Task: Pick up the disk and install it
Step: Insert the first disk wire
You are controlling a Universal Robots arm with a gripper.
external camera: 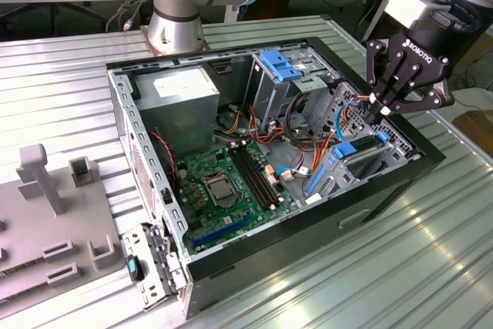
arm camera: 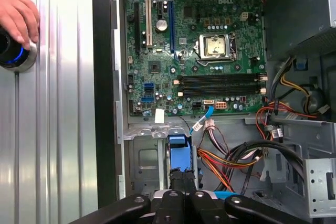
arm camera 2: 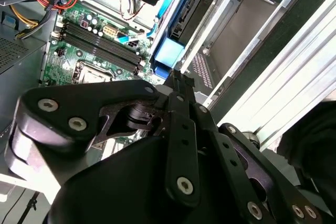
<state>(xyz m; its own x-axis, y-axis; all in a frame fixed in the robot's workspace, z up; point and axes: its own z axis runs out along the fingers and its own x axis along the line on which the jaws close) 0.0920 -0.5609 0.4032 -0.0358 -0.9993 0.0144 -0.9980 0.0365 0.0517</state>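
The disk (external camera: pixel 368 161) is a dark flat drive framed by blue rails. It lies in the bay at the front corner of the open computer case (external camera: pixel 123 113), on the exterior view's right. Its blue end tab (arm camera: pixel 177 148) and rail (arm camera 2: pixel 181 9) show in both wrist views. My gripper (external camera: pixel 377 110) hangs just above that end of the disk, fingers pointing down. The fingertips (arm camera: pixel 182 176) are pressed together with nothing between them. In the second wrist view my gripper (arm camera 2: pixel 177 78) ends close beside the blue tab (arm camera 2: pixel 169 53); I cannot tell if it touches.
Inside the case lie a green motherboard (external camera: pixel 223 186), a grey power-supply box (external camera: pixel 181 94), a silver drive cage with a blue latch (external camera: pixel 281 67) and loose coloured cables (arm camera: pixel 236 156). A grey fixture (external camera: pixel 54 206) sits at the exterior view's left. A hand (arm camera: pixel 16 14) rests on a blue-lit knob (arm camera: pixel 13 56).
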